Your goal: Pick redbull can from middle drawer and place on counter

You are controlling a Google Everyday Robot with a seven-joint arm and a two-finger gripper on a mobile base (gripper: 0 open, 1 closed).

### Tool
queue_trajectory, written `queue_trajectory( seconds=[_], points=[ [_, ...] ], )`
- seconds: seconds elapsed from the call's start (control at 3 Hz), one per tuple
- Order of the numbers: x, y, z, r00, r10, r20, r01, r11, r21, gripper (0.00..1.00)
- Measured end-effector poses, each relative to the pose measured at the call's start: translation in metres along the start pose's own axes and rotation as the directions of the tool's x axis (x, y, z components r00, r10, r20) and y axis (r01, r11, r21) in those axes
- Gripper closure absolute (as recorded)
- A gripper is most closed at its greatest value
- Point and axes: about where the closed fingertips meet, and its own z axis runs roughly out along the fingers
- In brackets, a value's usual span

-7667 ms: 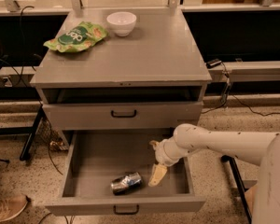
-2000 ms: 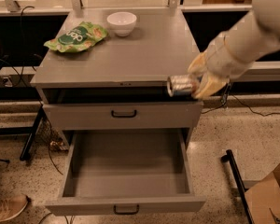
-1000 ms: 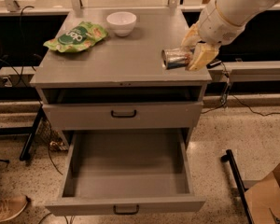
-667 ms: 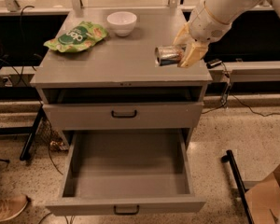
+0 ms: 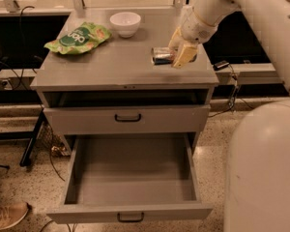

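Note:
The redbull can (image 5: 161,55) lies on its side, silver and shiny, at the right part of the counter (image 5: 116,64), touching it or just above it. My gripper (image 5: 174,55) comes in from the upper right and is shut on the can's right end, with a tan finger (image 5: 183,55) beside it. The middle drawer (image 5: 135,180) stands pulled out low in the camera view. Its grey tray holds nothing, and its black loop handle (image 5: 130,218) shows on the front.
A green crinkled snack bag (image 5: 78,36) and a white bowl (image 5: 125,23) sit at the back left of the counter. A shut drawer front (image 5: 128,118) with a black handle lies above the open drawer. My white body (image 5: 263,173) fills the lower right. A shoe (image 5: 5,215) shows at the lower left.
The can was lying in the open drawer; now my gripper holds it over the counter. In the last second, gripper and can moved left and farther back from the right front edge.

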Motion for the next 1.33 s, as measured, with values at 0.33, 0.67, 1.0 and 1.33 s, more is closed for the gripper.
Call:
queue_trajectory(
  seconds=[0.33,0.67,1.0,1.33],
  points=[
    [0.011,-0.017,0.023,0.998,0.067,0.002,-0.067,0.9977,-0.003,0.82],
    [0.022,-0.029,0.038,0.992,0.126,0.008,-0.126,0.9920,0.000,0.59],
    [0.026,-0.039,0.049,0.987,0.157,0.025,-0.157,0.9876,-0.001,0.36],
    [0.025,-0.046,0.055,0.985,0.169,0.045,-0.169,0.9857,-0.003,0.12]
  ],
)
